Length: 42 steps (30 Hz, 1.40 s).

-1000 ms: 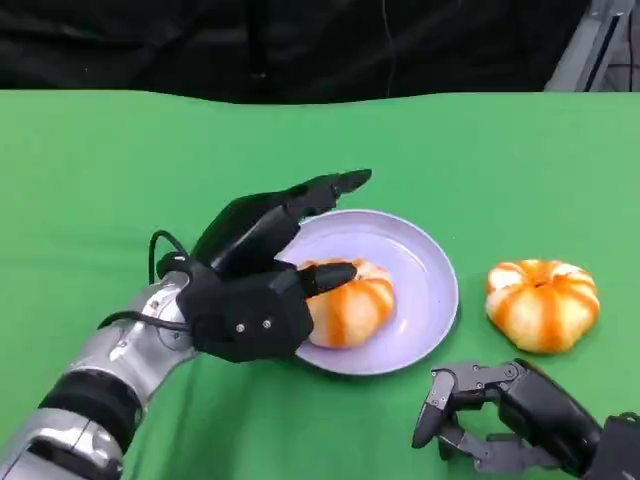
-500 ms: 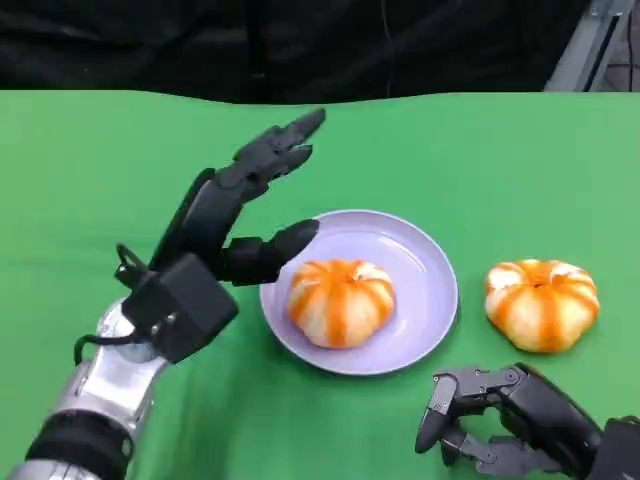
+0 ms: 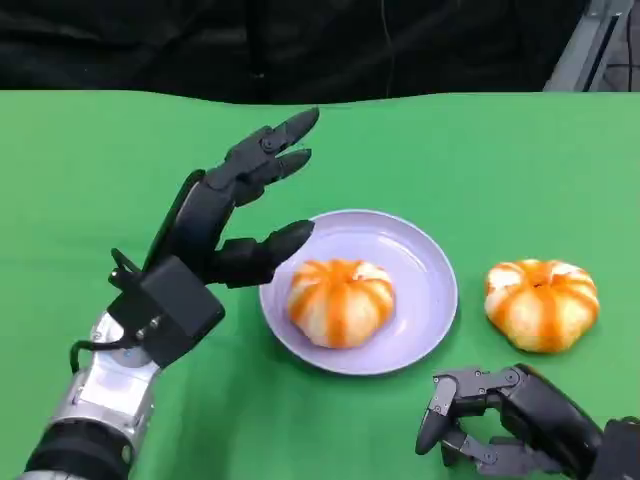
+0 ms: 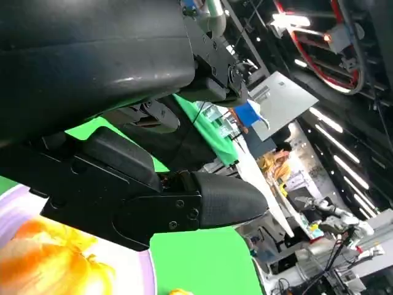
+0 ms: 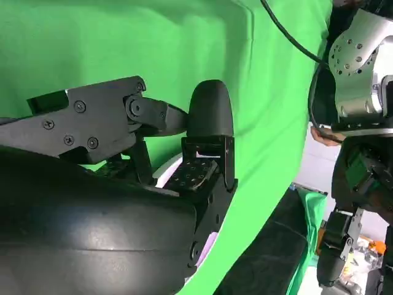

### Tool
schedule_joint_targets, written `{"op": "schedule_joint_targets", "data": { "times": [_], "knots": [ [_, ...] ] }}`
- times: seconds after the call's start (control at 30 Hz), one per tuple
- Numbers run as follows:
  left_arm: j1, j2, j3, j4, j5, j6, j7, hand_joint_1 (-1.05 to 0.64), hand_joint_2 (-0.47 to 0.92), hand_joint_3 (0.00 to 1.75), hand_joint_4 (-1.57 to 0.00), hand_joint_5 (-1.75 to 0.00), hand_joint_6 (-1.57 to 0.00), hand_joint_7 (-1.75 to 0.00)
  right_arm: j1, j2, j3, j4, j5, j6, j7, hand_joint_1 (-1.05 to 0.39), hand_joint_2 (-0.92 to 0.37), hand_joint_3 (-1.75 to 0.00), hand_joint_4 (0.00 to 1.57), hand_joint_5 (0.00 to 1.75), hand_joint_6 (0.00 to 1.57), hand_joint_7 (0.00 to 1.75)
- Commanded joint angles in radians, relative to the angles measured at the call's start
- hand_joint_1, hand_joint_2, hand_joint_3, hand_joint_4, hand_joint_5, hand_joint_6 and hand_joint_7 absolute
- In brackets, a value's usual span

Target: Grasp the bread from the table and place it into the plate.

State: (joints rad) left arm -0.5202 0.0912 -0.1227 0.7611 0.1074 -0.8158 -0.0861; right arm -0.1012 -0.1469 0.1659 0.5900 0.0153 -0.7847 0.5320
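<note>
Since half a second ago the left hand (image 3: 215, 235) has barely shifted: it has drawn slightly further away from the round lavender plate (image 3: 425, 262), and it hangs above the green worktop (image 3: 90, 180) beside the plate's rim with its fingers (image 3: 270, 150) spread apart and nothing in them. A second ago that hand was still open over the orange-and-white striped bread roll (image 3: 340, 300), which now lies free in the middle of the plate. A second striped bread roll (image 3: 541, 304) lies on the worktop on the far side of the plate from the left hand, unchanged. The right hand (image 3: 500, 418) rests low near the plate's front edge, fingers curled shut, holding nothing, as before. The left wrist view adds a close look at the plate's rim (image 4: 144, 270) and part of the roll (image 4: 49, 258) under the hand's black fingers (image 4: 202, 200), and a cluttered room beyond the worktop. The right wrist view shows a sliver of the plate (image 5: 164, 173) between that hand's fingers (image 5: 209, 114).
</note>
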Motion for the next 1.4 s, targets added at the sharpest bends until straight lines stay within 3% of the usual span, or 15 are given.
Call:
{"op": "schedule_joint_targets", "data": {
  "times": [0.03, 0.13, 0.27, 1.07, 1.4],
  "knots": [
    [0.116, -0.012, 0.047, -0.071, -0.154, -0.064, -0.088, -0.80, 0.92, 0.54, -0.61, -0.04, -0.40, -0.02, -0.004, -0.015, -0.010, 0.014, 0.020, -0.018, 0.013, -0.12, -0.92, -0.48, 0.72, 1.58, 0.78, 1.15],
    [0.180, -0.015, 0.091, -0.062, -0.180, -0.147, -0.083, -0.67, 0.92, 0.46, -0.67, -0.05, -0.41, -0.01, -0.005, -0.026, -0.014, 0.021, 0.014, -0.015, 0.013, -0.12, -0.91, -0.48, 0.72, 1.59, 0.77, 1.14],
    [0.220, -0.033, 0.127, -0.056, -0.247, -0.157, -0.115, -0.62, 0.92, 0.40, -0.70, -0.04, -0.42, -0.01, -0.007, -0.025, -0.013, 0.033, 0.017, -0.028, 0.016, -0.13, -0.91, -0.48, 0.71, 1.59, 0.77, 1.13],
    [0.342, -0.073, 0.185, -0.110, -0.352, -0.131, -0.278, -0.63, 0.92, 0.38, -0.76, -0.03, -0.48, -0.01, -0.001, -0.025, -0.016, 0.028, 0.027, -0.022, 0.028, -0.14, -0.92, -0.47, 0.71, 1.59, 0.79, 1.10],
    [0.391, -0.087, 0.207, -0.005, -0.363, -0.235, -0.321, -0.60, 0.92, 0.36, -0.81, -0.03, -0.51, -0.02, 0.005, -0.036, -0.024, 0.011, 0.028, -0.017, 0.019, -0.12, -0.91, -0.48, 0.72, 1.59, 0.80, 1.09]
  ]
}}
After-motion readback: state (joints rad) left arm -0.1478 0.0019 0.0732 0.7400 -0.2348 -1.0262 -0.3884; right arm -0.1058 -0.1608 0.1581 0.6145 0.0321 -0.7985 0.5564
